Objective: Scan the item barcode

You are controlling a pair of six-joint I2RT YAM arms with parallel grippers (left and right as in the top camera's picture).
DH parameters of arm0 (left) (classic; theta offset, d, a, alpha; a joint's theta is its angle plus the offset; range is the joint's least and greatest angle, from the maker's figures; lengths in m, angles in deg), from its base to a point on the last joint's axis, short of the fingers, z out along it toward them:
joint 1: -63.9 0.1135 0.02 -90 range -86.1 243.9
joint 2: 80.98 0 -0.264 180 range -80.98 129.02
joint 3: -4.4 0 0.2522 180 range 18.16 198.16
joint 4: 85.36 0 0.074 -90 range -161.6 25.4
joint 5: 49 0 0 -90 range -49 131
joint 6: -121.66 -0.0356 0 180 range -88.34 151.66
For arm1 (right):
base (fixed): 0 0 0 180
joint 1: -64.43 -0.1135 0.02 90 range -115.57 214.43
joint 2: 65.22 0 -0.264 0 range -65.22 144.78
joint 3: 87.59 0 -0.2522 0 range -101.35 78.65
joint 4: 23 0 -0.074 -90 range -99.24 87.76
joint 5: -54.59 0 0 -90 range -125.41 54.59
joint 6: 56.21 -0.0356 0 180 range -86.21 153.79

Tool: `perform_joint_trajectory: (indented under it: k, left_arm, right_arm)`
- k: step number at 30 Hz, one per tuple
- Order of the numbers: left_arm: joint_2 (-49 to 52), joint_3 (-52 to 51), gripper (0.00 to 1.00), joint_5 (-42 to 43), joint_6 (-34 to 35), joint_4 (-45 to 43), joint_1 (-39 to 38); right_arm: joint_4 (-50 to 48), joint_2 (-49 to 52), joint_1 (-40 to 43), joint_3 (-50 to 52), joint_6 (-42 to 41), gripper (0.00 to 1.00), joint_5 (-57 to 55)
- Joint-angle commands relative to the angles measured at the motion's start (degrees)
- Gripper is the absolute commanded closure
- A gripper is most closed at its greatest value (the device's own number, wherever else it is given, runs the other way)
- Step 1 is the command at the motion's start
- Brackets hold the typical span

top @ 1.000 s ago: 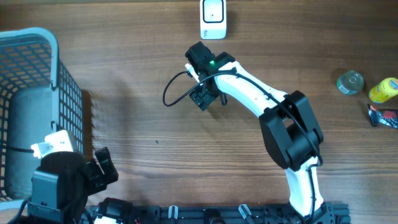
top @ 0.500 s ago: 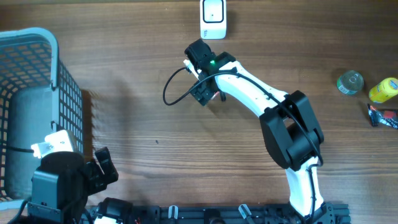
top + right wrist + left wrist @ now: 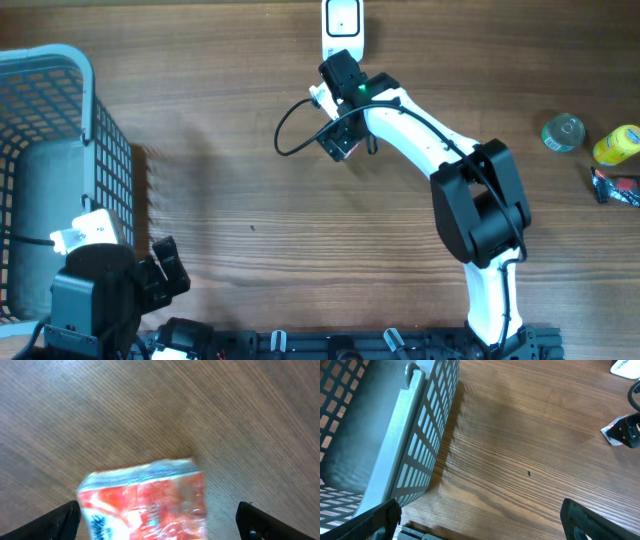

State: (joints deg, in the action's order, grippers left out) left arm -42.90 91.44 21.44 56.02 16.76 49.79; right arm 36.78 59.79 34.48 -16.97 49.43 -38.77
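On the wooden table [image 3: 200, 150], the packet [image 3: 145, 497] is lying flat near the scanner [image 3: 343, 25], unheld between my right gripper's [image 3: 157, 519] spread jaws. Closing on that slick film, I am risking it skidding out or buckling. My left gripper [image 3: 482, 520] is idling, jaws spread, beside the basket [image 3: 405, 435].

Packet [image 3: 145, 500] on table [image 3: 220, 150]; basket [image 3: 110, 150] far left; scanner [image 3: 343, 25] behind

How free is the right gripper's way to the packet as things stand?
Probably yes, it can get at it: the right gripper hangs open directly over the packet, which lies flat on the table with nothing covering it.
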Motion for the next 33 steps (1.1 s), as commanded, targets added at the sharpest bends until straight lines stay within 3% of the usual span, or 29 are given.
perform_joint_trajectory:
  k: [1,8,16,20,23,26,29,33]
  left_arm:
    - [-0.09,0.07,0.0,0.48,0.79,0.07,0.24]
    - [-0.09,0.07,0.0,0.48,0.79,0.68,0.24]
    - [-0.09,0.07,0.0,0.52,0.79,0.68,0.24]
    - [-0.09,0.07,0.0,0.74,0.79,0.7,0.24]
    - [-0.09,0.07,0.0,0.94,0.79,0.72,0.24]
    - [-0.09,0.07,0.0,0.94,0.79,0.7,0.24]
    - [-0.09,0.07,0.0,0.96,0.81,0.72,0.24]
    - [-0.09,0.07,0.0,1.16,0.79,1.07,0.24]
  right_arm:
    - [1.4,-0.68,-0.39,-0.74,2.49,0.0,6.08]
    - [1.14,5.73,-0.28,-0.26,2.75,0.02,0.42]
    - [2.69,4.72,-0.44,-2.1,-8.22,0.22,2.12]
    - [8.72,2.54,-0.42,-7.54,-16.13,0.22,7.39]
    - [19.56,2.19,-0.39,-15.08,-26.84,0.22,11.37]
    - [30.67,1.81,-0.28,-20.57,-36.39,0.22,22.12]
    - [33.64,1.51,-0.28,-20.9,-36.57,0.23,29.46]
    - [32.68,1.51,-0.31,-20.9,-37.33,0.25,20.87]
